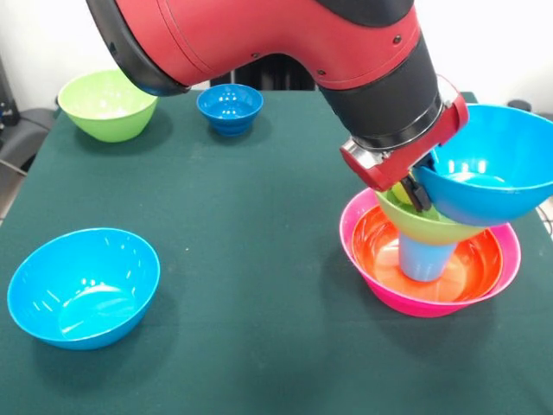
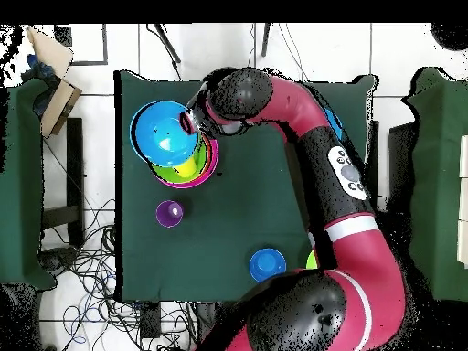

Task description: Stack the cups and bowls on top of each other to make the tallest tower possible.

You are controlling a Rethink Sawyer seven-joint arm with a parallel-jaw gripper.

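The tower stands on the large pink bowl (image 1: 511, 259) (image 2: 213, 163), which holds the orange bowl (image 1: 471, 262). An upright light blue cup (image 1: 423, 256) rises from it and carries a lime green bowl (image 1: 425, 227) (image 2: 183, 170). Something yellow (image 1: 401, 192) peeks out inside that green bowl. A bright blue bowl (image 1: 497, 164) (image 2: 164, 133) sits tilted on top, and my gripper (image 1: 418, 193) (image 2: 190, 122) is shut on its rim. The purple cup (image 2: 169, 214) stands alone on the cloth, seen only from overhead.
A second bright blue bowl (image 1: 84, 285) lies at the front left. Another lime green bowl (image 1: 108, 104) and the small dark-blue footed bowl (image 1: 230, 108) (image 2: 267, 264) sit near the far edge. My arm spans the table above the tower.
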